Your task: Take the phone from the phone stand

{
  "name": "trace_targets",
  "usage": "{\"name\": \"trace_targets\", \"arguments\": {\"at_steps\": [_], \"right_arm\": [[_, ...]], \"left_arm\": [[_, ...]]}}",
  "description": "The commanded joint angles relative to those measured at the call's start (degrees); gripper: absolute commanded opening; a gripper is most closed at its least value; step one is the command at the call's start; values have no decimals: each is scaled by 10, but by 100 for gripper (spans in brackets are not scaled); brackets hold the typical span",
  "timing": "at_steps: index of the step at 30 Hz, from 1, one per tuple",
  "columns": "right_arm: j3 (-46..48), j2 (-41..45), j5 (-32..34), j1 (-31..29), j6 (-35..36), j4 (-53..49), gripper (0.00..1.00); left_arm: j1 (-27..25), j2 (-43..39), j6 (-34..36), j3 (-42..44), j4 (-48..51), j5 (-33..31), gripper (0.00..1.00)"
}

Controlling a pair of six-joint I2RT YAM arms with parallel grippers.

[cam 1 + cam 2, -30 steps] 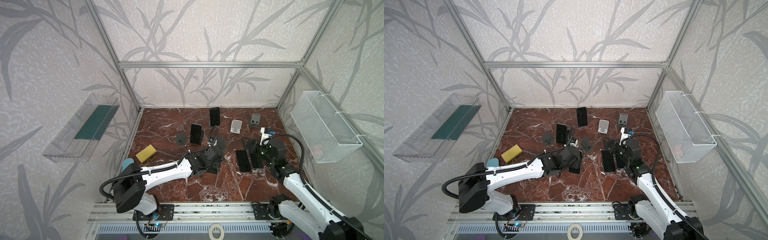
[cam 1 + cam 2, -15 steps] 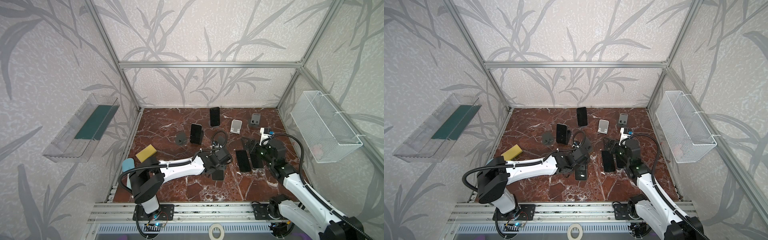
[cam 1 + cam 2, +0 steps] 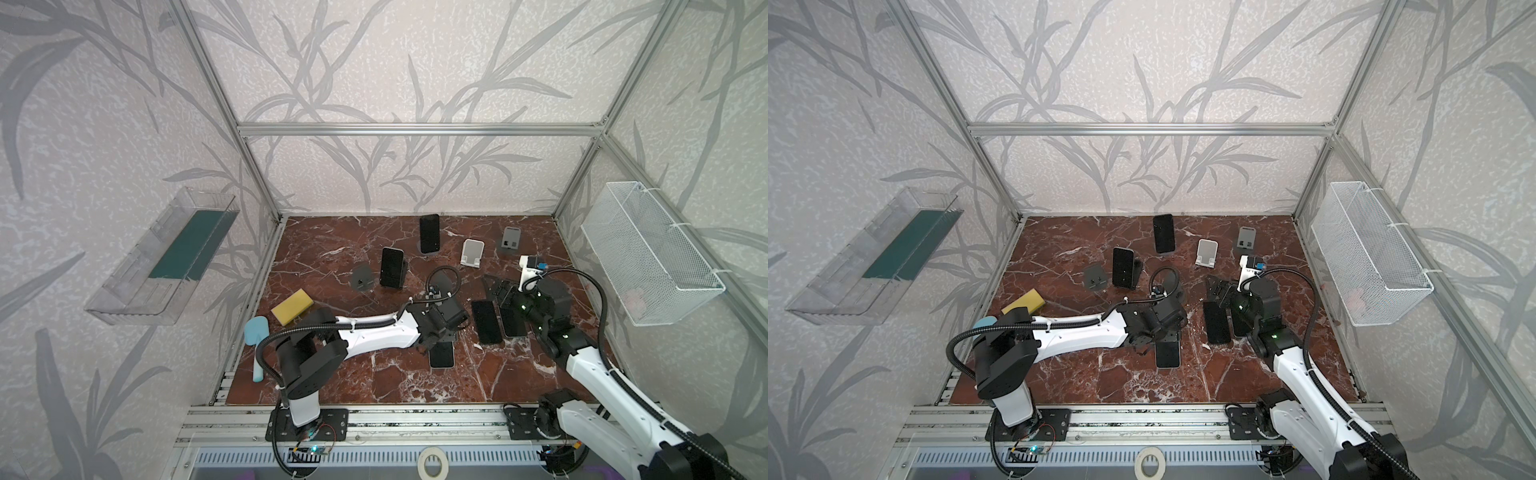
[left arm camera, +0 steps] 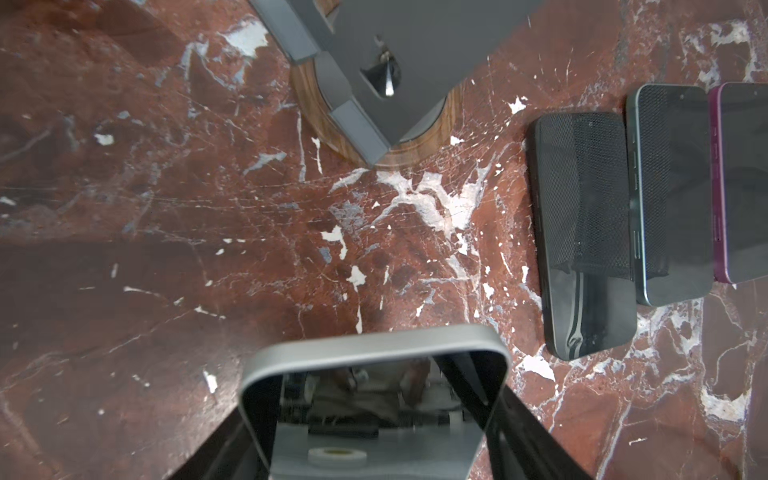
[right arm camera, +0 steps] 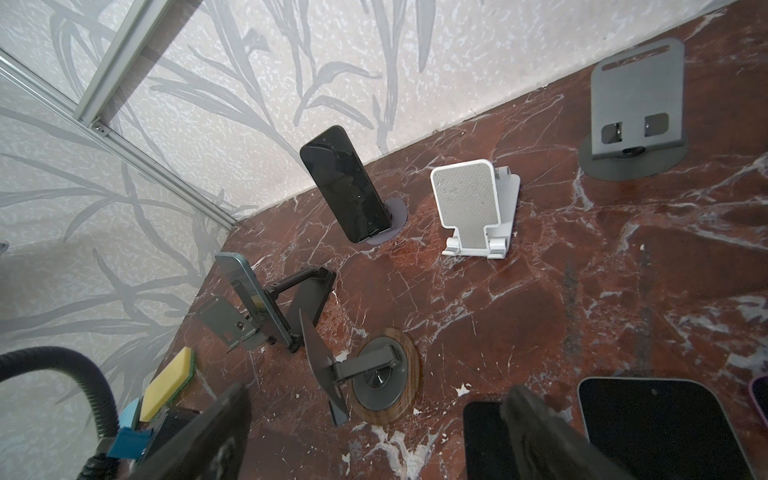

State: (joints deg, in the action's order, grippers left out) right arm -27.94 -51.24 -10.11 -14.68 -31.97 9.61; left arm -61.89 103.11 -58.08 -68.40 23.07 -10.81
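Phone [image 3: 441,356]: off its stand, gripped by the left tool, low at the near side of the marble table [image 3: 332,374]; resting on the stone or just above it, cannot tell.
Left gripper [image 4: 370,436]: fairly wide, clamped on the phone's long edges, leaving the glass face clear and the far end jutting free.
Likely step: setting the phone down, probably to join the row alongside.
Flat phones [image 4: 586,237]: side by side on the marble, just beside the held one toward the right arm; neat enough to look like the drop-off spot.
Right gripper [image 5: 370,432]: wide apart, empty, poised over that row, clear of the left arm.
Emptied stand [image 5: 374,378]: wood-ringed base, tilted plate, nothing on it, just beyond the held phone.
Farther back: propped phone [image 3: 392,272] on a folding stand, back phone [image 3: 429,232] upright near the wall; white stand [image 3: 472,252] and grey stand [image 3: 511,239] bare.
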Motion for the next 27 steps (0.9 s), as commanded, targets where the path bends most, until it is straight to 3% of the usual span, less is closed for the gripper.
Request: {"name": "trace_targets", "arguments": {"at_steps": [1,6,11,16,27], "right_arm": [[7,0,15,-6,-3,6,94],[10,-5,44,-15,-4,-3,94],[15,3,106,-41,9,-11,94],[19,1,109,-44,3,-8,94],[26,27,135,-44,1,-17,95]], "left_arm": [[-4,19,3,-24,-3,13,52],[-7,41,-2,-31,-15,33,51],[-21,46,-8,-29,-21,-10,49],[-24,60,-18,-43,-18,-33,49],[-23,112,-26,-93,-32,-15,49]]}}
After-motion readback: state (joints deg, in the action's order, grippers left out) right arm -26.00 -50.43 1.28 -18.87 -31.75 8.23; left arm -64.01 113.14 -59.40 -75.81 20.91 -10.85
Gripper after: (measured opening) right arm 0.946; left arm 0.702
